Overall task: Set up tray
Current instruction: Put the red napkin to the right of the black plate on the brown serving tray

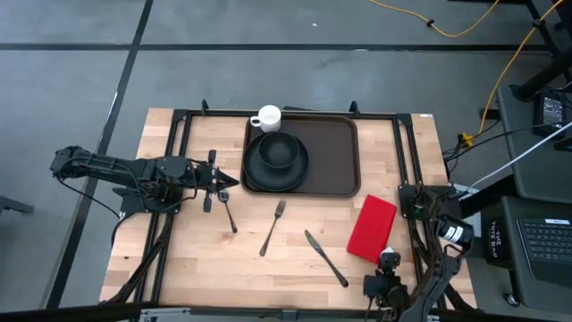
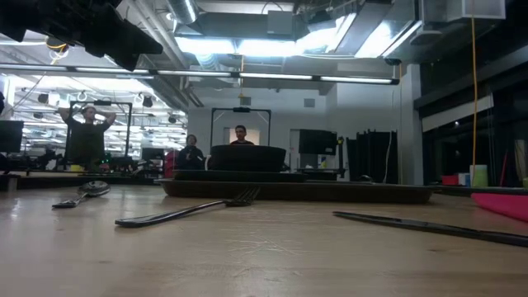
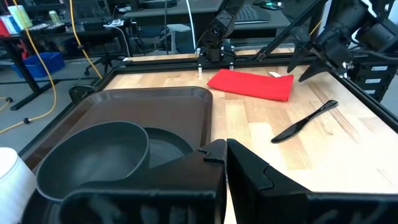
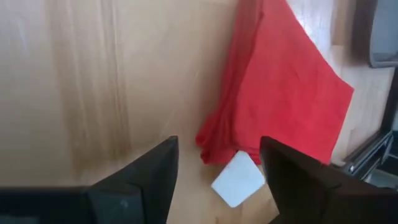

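While the left pincer [image 1: 225, 182] is closed empty, the right pincer [image 4: 217, 165] gapes beside the red napkin.

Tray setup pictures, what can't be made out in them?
- Inside of the white cup: too small in the high view, cut by the edge in the left wrist view.
- Plate surface: covered by the bowl.
- Tray contents: low view shows the bowl and plate only side-on.
- White tag by the red napkin: no readable marking.
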Tool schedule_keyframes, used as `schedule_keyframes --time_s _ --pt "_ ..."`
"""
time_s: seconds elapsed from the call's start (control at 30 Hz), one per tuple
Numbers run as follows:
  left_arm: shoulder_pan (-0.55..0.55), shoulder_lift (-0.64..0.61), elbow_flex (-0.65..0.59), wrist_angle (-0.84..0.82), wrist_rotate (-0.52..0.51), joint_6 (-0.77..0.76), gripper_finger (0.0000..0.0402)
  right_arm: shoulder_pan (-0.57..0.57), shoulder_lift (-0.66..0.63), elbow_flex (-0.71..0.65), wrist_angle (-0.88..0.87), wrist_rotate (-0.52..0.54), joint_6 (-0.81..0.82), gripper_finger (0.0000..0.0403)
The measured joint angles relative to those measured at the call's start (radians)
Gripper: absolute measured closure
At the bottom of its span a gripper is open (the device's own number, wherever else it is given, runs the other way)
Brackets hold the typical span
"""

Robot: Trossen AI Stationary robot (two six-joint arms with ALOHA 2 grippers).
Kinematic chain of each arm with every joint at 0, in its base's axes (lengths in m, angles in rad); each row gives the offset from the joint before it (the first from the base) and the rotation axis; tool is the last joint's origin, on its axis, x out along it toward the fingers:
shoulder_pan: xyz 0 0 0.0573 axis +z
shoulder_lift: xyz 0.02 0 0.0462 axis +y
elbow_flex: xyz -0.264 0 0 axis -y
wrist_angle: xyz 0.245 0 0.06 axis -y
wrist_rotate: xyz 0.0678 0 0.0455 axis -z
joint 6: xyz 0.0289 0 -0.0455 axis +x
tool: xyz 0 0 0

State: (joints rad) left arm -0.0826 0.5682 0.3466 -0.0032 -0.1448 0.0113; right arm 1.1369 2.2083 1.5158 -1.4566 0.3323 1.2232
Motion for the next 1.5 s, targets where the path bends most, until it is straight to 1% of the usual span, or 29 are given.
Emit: schedule_keyframes --time_s 0.13,0.27,0.5,0.97,1.17,1.23,1.33,1.5 --pt "0.000 0.000 0.000 0.000 0.000 0.001 0.0396 0.001 0.031 0.000 -0.004 0.031 0.004 0.0175" --pt "0.000 0.000 0.000 0.000 0.000 0.001 0.0396 0.002 0.053 0.004 -0.013 0.038 0.005 0.0175" --pt "0.000 0.000 0.000 0.000 0.000 0.001 0.0396 -0.001 0.060 0.003 -0.045 -0.025 0.007 0.0175" --pt "0.000 0.000 0.000 0.000 0.000 0.001 0.0396 -0.018 0.062 -0.001 -0.040 -0.042 0.003 0.0175" --pt "0.000 0.000 0.000 0.000 0.000 0.001 0.0396 -0.022 0.051 -0.060 0.018 -0.046 0.005 0.0175" --pt "0.000 0.000 0.000 -0.001 0.007 0.001 0.0396 -0.022 0.053 -0.067 0.009 -0.027 0.006 0.0175" --pt "0.000 0.000 0.000 -0.001 0.008 0.001 0.0396 -0.021 0.059 -0.071 -0.001 0.031 0.002 0.0175" --pt "0.000 0.000 0.000 -0.001 0.008 0.001 0.0396 -0.028 0.059 -0.076 -0.001 0.012 0.000 0.0175"
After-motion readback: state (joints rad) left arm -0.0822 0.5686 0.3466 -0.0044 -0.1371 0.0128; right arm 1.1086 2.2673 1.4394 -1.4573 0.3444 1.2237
